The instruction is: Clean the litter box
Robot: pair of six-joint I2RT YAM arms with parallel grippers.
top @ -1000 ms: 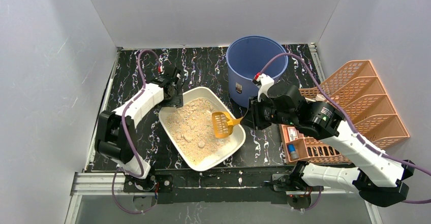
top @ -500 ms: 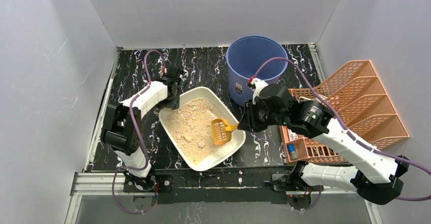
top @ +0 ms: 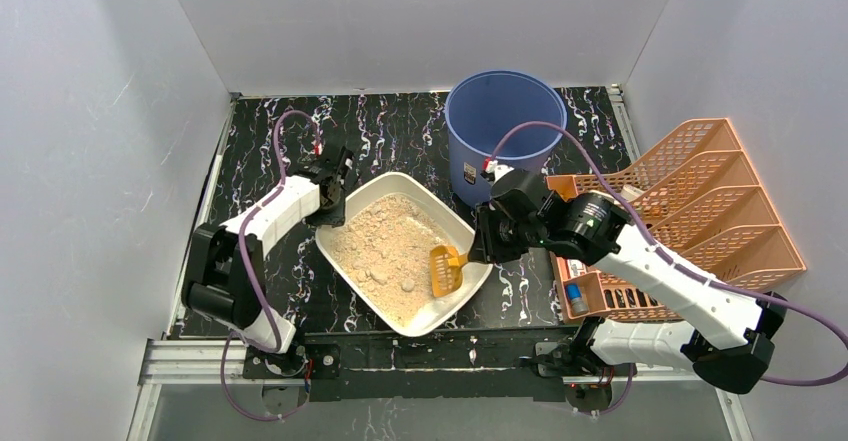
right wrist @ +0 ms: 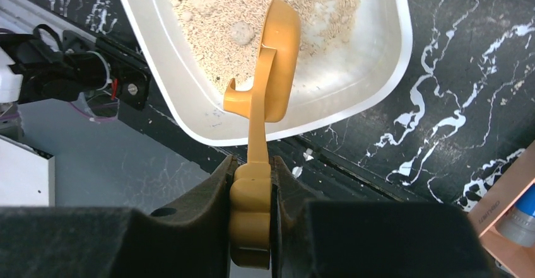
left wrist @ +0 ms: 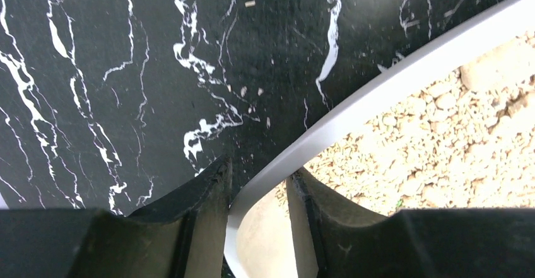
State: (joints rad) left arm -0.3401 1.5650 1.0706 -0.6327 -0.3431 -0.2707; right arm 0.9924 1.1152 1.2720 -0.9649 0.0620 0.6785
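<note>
The litter box (top: 448,209) is a shallow white tray of tan litter in the middle of the black marbled table. My left gripper (top: 335,198) is at its far left corner. In the left wrist view its fingers (left wrist: 208,196) straddle the white rim (left wrist: 353,104), one outside and one inside, closing on it. My right gripper (top: 478,249) is shut on the handle of an orange slotted scoop (top: 445,271). The scoop is tipped on edge in the litter at the box's near right corner. The right wrist view shows the scoop (right wrist: 279,51) and the gripper (right wrist: 252,183) clamped on its handle.
A tall round blue bucket (top: 505,121) stands just behind the litter box at the right. An orange-pink lattice rack (top: 700,211) with a blue-capped item (top: 577,296) sits at the right. White walls close in three sides. Litter crumbs lie on the near rail.
My right gripper has lowered the scoop in the right part of the box and turned it on edge. My left gripper has shifted slightly nearer along with the box corner.
</note>
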